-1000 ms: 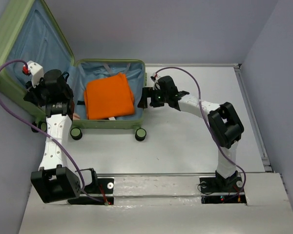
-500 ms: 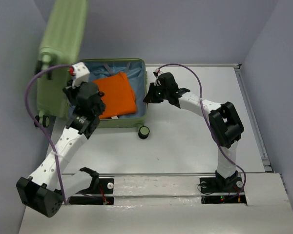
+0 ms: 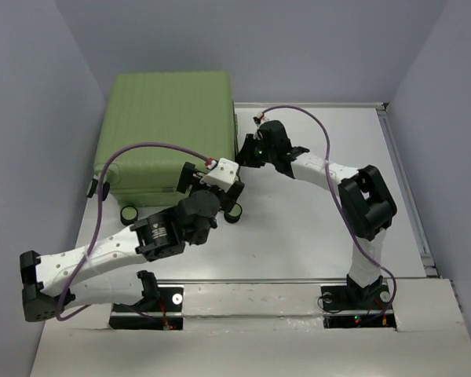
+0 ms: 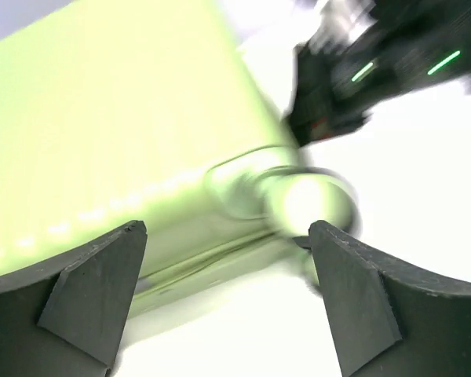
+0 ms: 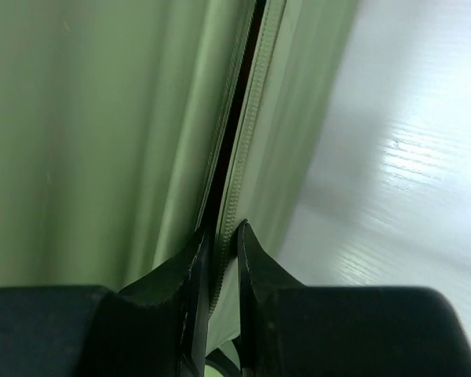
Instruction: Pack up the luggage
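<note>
Left arm is held high and stretched across the near left of the white table (image 3: 298,236), forearm angled away and to the right, wrist at the near right corner of the suitcase (image 3: 169,129). The left gripper (image 4: 226,236) has its fingers spread wide and holds nothing; its wrist view, blurred, looks onto that corner and a caster wheel (image 3: 234,212). Right arm rises from its base to a raised elbow, the forearm reaching left and away to the suitcase's right side. The right gripper (image 5: 220,232) has its fingers pressed almost together, pinching the zipper seam (image 5: 247,126) between the two shells. The suitcase, light-green and ribbed, lies flat with its lid down at the far left of the table, against the left wall, wheels towards the arms; a second wheel (image 3: 129,214) shows at its near left corner. Obstructions: the left arm's purple cable (image 3: 141,148) loops over the near part of the shell, and the left wrist hides the near right corner from above.
</note>
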### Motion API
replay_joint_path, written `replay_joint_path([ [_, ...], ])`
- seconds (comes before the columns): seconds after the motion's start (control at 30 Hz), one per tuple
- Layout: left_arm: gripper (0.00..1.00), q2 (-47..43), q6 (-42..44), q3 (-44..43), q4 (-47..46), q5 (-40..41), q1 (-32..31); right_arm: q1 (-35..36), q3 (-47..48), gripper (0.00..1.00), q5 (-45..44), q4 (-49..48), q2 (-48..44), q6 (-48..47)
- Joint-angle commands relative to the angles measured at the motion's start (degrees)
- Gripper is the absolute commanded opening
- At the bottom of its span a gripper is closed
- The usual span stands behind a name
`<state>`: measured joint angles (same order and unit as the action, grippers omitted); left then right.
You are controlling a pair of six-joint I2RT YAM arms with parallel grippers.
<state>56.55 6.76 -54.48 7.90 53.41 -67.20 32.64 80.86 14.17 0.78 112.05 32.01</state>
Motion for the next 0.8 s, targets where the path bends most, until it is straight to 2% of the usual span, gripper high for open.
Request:
replay_joint_path([
  [0.0,0.99,-6.0,-6.4,-7.0,-1.4,-5.3,-3.6,-2.8,-8.0,0.07,-1.4,-1.9,-3.4,-2.7],
  [0.07,0.99,-7.7,-8.0,-7.5,-4.1,-3.8,-3.5,-5.0,-10.6,0.07,-1.7,-2.3,-5.7,-2.7],
  [0.17,0.99,-5.4,-10.5,-11.9,-0.4,-5.0,3.1,-9.9,-16.8,0.07,-1.6,-2.6,-11.4,-2.8],
  [0.2,0.99,-4.4,-12.0,-13.3,1.3,-7.0,9.2,-11.4,-18.5,0.07,-1.5,-2.7,-13.0,-2.7],
  [0.23,0.99,-3.5,-15.0,-15.9,4.5,-12.0,12.5,-12.9,-21.9,0.07,-1.6,-2.8,-16.4,-2.9],
  [0.27,0.99,-1.7,-16.4,-16.9,5.7,-13.7,15.2,-14.5,-23.5,0.07,-1.3,-2.7,-18.1,-3.1],
  [0.33,0.99,-0.1,-17.0,-18.4,7.6,-14.5,20.1,-19.4,-26.4,0.07,-0.6,-2.7,-21.2,-3.2],
  [0.37,0.99,1.1,-18.7,-19.6,9.7,-13.4,24.7,-20.8,-28.8,0.07,0.0,-2.6,-24.1,-3.5],
  [0.43,0.99,0.9,-20.0,-20.1,9.3,-18.1,30.6,-24.5,-30.7,0.07,0.2,-2.2,-26.7,-4.0],
  [0.47,0.99,0.2,-22.2,-20.2,8.2,-21.6,37.9,-25.5,-31.5,0.07,0.9,-1.3,-28.7,-4.1],
  [0.5,0.99,0.0,-23.2,-20.1,7.2,-25.0,41.5,-26.0,-31.4,0.07,1.0,-1.0,-29.3,-4.7],
  [0.53,0.99,0.0,-24.0,-20.1,6.7,-30.3,44.8,-26.1,-30.9,0.32,1.0,1.0,-29.7,-5.4],
  [0.57,0.99,0.9,-25.1,-19.8,6.3,-32.4,49.9,-26.6,-30.1,0.50,0.9,2.5,-29.9,-6.9],
  [0.6,0.99,1.7,-27.2,-19.3,5.6,-36.2,52.2,-26.6,-28.1,0.75,0.8,6.1,-30.5,-7.9],
  [0.67,0.99,2.9,-29.7,-15.8,4.4,-40.0,55.3,-26.6,-27.5,0.88,0.3,7.8,-32.5,-8.1],
  [0.7,0.97,3.6,-31.4,-14.1,3.5,-43.7,57.8,-27.4,-27.8,0.89,-1.0,8.5,-35.3,-7.8],
  [0.77,0.96,3.8,-33.0,-10.1,0.8,-45.1,60.4,-29.0,-27.9,0.83,-2.0,9.3,-37.9,-7.6],
])
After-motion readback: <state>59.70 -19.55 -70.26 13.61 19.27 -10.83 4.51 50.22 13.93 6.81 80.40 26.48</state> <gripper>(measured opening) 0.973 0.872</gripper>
